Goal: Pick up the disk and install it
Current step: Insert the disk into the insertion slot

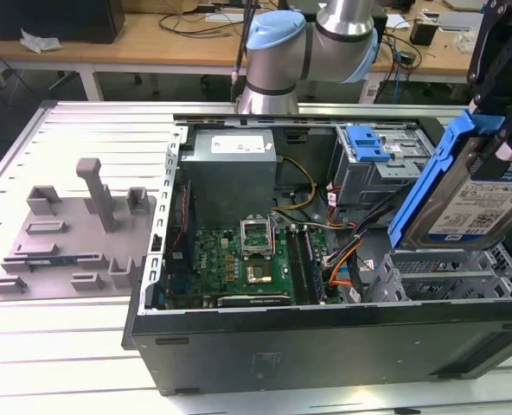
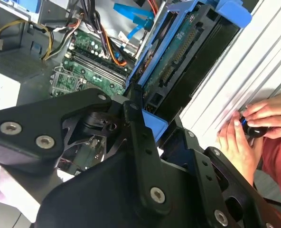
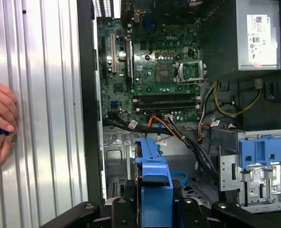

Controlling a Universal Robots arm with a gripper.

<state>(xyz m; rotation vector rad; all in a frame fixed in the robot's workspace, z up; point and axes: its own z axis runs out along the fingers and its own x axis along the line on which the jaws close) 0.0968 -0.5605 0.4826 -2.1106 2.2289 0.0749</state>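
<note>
The disk (image 1: 474, 197) is a silver hard drive with a white-and-blue label in a blue carrier bracket. It hangs tilted above the open computer case (image 1: 325, 333), at the exterior view's right. My black gripper (image 1: 496, 138) holds its upper end. In the second wrist view the disk (image 2: 188, 52) runs away from the gripper (image 2: 157, 126), its connector side showing. In the first wrist view the bracket's blue end (image 3: 154, 173) sits between the fingers (image 3: 124, 209), over the case floor near the empty metal drive cage (image 1: 446, 272).
Inside the case are the green motherboard (image 1: 239, 255), the grey power supply box (image 1: 230, 169), orange and black cables (image 1: 347, 259) and a blue latch panel (image 1: 366, 143). A grey fixture tray (image 1: 70, 238) lies at the exterior view's left. A person's hands (image 2: 254, 126) rest on the ribbed table beside the case.
</note>
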